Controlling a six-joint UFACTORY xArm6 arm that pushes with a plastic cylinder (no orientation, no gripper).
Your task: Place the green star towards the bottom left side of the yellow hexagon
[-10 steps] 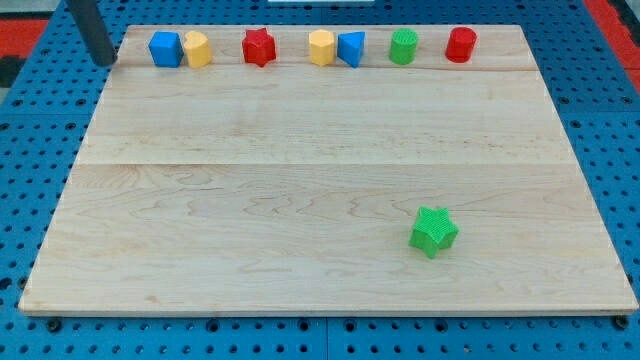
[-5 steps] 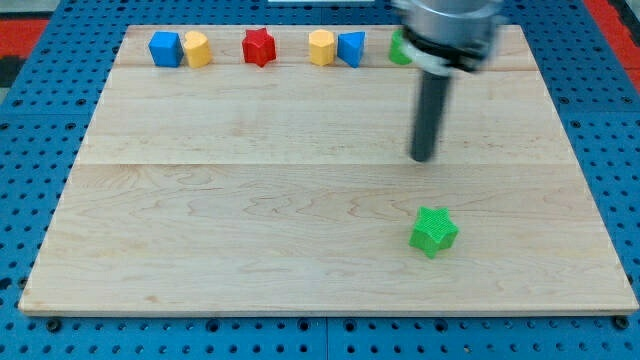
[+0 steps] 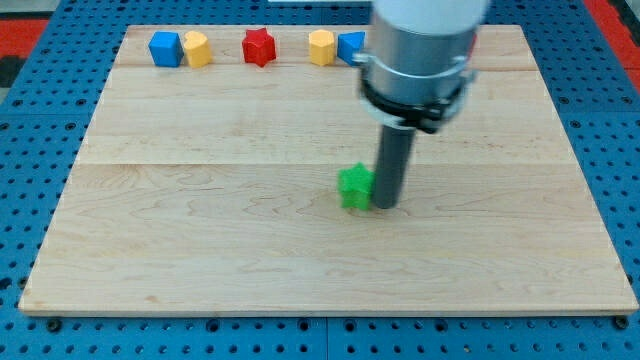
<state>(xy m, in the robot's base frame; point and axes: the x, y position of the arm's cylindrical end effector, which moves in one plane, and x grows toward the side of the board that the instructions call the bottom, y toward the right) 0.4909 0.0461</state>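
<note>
Wooden board (image 3: 200,240), small ridged green star (image 3: 354,187), my tip (image 3: 386,205) touching

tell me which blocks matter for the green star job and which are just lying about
In the job: green star, my tip touching its right side; yellow hexagon.

Lying about: blue cube, other yellow block, red star, blue block.

light: bright, even | shadows: faint | focus: sharp, arm blurred
</note>
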